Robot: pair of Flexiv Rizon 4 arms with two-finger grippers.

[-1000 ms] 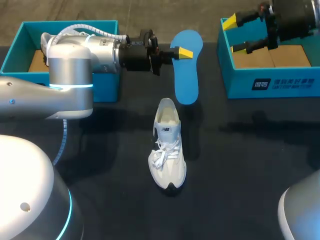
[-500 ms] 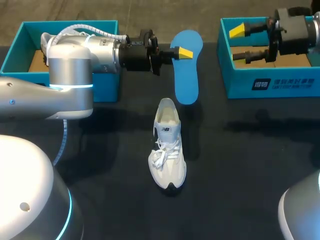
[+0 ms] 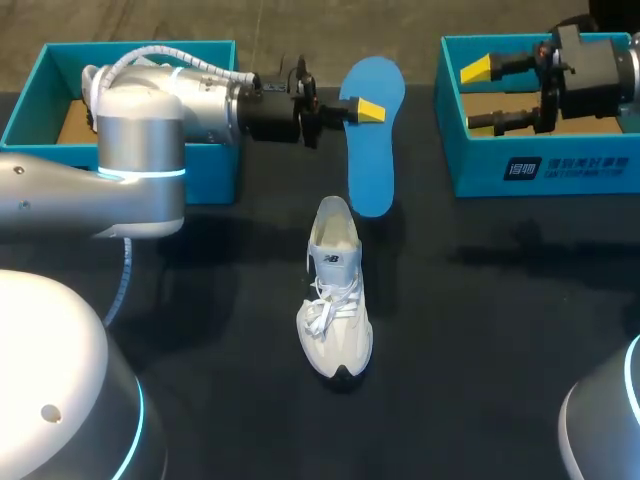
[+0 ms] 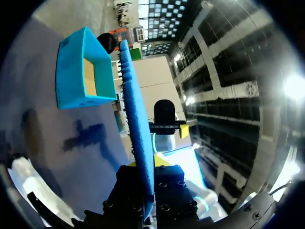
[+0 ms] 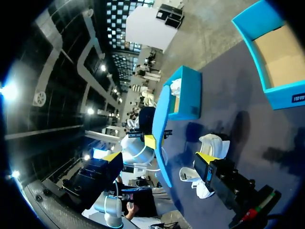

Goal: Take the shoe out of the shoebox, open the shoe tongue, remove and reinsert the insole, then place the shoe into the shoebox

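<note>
My left claw (image 3: 360, 104) is clamped on the insole (image 3: 372, 140), pinching one long edge near its wide end. The insole sits at 12 o'clock from the shoe (image 3: 335, 290), narrow end toward the heel. It is a thin blue sheet, and I judge it light and floppy; a grip nearer its middle would curb sagging. The white shoe lies mid-table, toe toward me. My right claw (image 3: 476, 97) stands apart, empty, over the box (image 3: 540, 170) at 2 o'clock.

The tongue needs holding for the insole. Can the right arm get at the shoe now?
Probably yes: the right gripper is open and empty, and nothing stands between it and the shoe.
</note>
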